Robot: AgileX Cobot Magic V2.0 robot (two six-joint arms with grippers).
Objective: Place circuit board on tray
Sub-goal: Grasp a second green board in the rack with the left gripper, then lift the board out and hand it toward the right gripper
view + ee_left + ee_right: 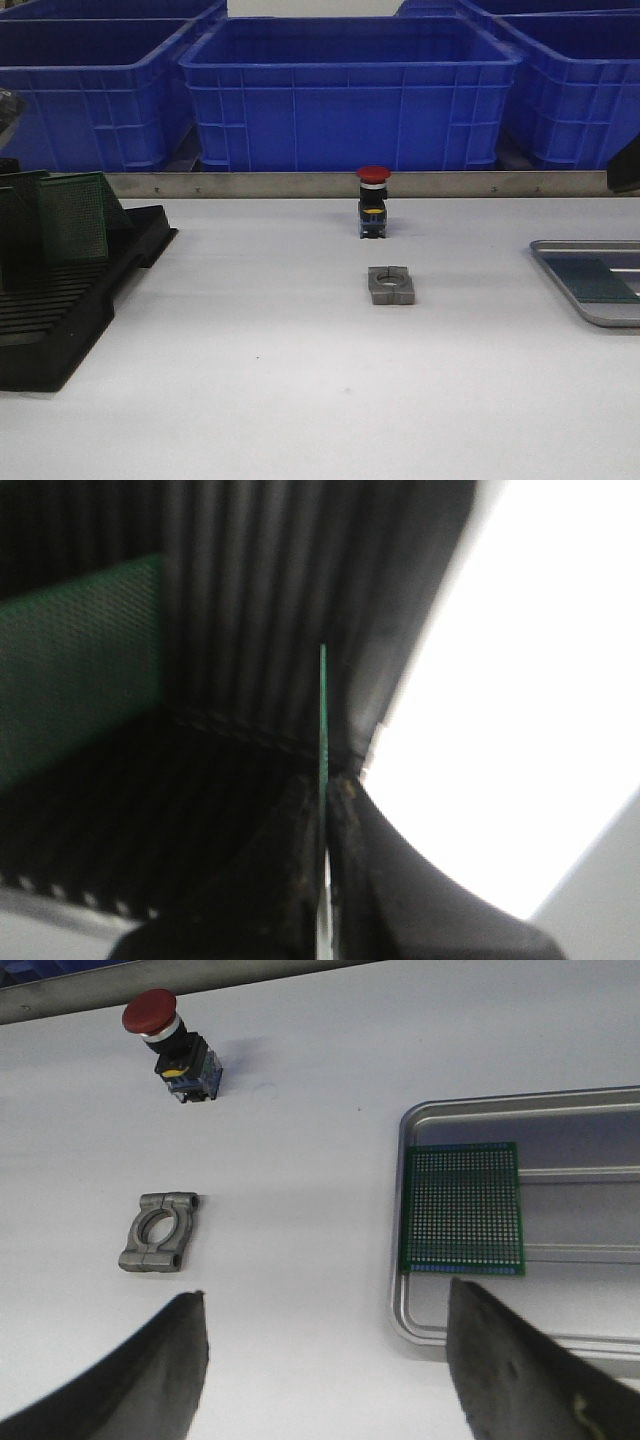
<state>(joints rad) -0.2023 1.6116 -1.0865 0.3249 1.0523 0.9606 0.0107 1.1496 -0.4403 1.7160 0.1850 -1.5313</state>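
A thin green circuit board (323, 710) shows edge-on in the left wrist view, and my left gripper (323, 790) is shut on its lower part above the black slotted rack (240, 600). A second green board (80, 660) stands in the rack beside it. From the front, green boards (72, 215) stand upright in the rack (60, 320) at the far left. The silvery tray (470, 1110) lies at the right with another green circuit board (463, 1208) flat on it. My right gripper (325, 1290) hangs open over the white table just beside the tray's near corner, holding nothing.
A small grey metal block with a hole (391, 285) lies mid-table, with a red-capped push button (373, 200) standing behind it. Blue plastic crates (350, 90) line the back behind a metal rail. The tray (560, 262) reaches the right edge of the front view.
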